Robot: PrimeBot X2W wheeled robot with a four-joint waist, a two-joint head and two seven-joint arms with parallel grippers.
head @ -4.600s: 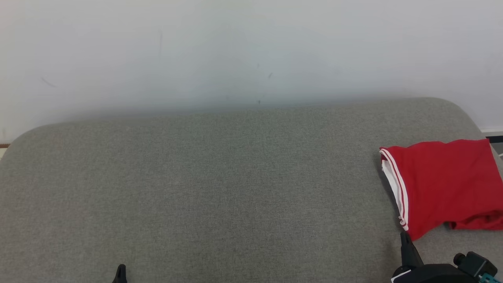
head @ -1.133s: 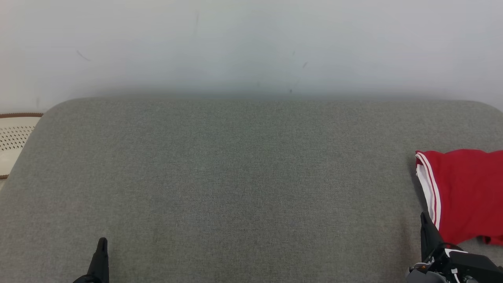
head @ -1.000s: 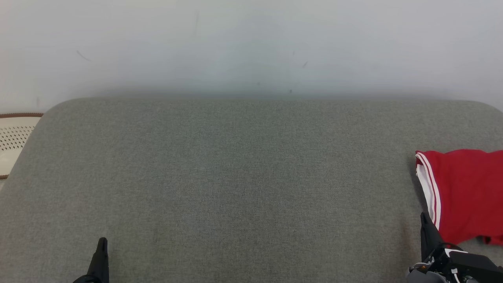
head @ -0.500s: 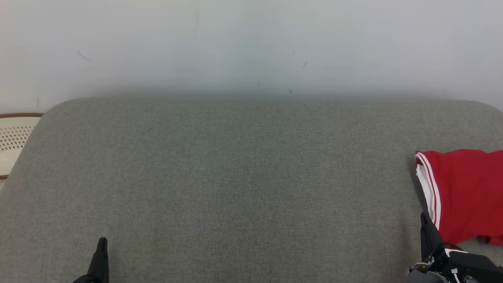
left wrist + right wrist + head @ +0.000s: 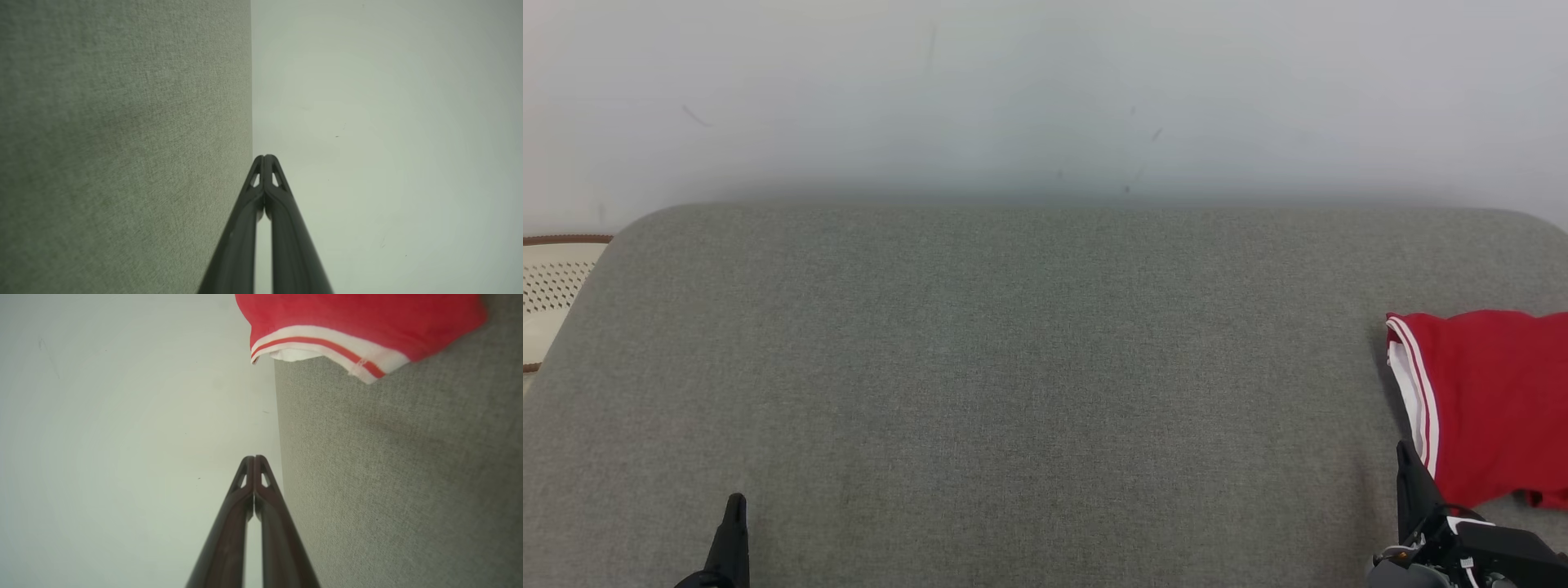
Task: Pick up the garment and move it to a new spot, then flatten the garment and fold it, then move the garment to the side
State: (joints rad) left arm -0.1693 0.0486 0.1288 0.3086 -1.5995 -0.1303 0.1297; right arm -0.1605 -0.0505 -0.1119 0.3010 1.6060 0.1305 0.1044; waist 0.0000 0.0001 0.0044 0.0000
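A folded red garment (image 5: 1490, 400) with a white, red-striped hem lies at the far right of the grey padded surface (image 5: 1029, 367), partly cut off by the picture's edge. In the right wrist view the garment (image 5: 359, 322) lies ahead of the shut fingertips and apart from them. My right gripper (image 5: 1403, 451) sits at the lower right, just beside the garment's near left corner, shut and empty; its tips (image 5: 254, 458) are pressed together. At the lower left my left gripper (image 5: 735, 500) is also shut with nothing in it, tips (image 5: 265, 157) together.
A pale wall (image 5: 1045, 98) rises right behind the grey surface. A cream perforated object (image 5: 551, 290) with a brown rim lies beyond the surface's left edge. The surface has rounded far corners.
Over the last second nothing has moved. Since the oldest frame the camera has shifted, so the garment sits farther right and both grippers show higher in the picture.
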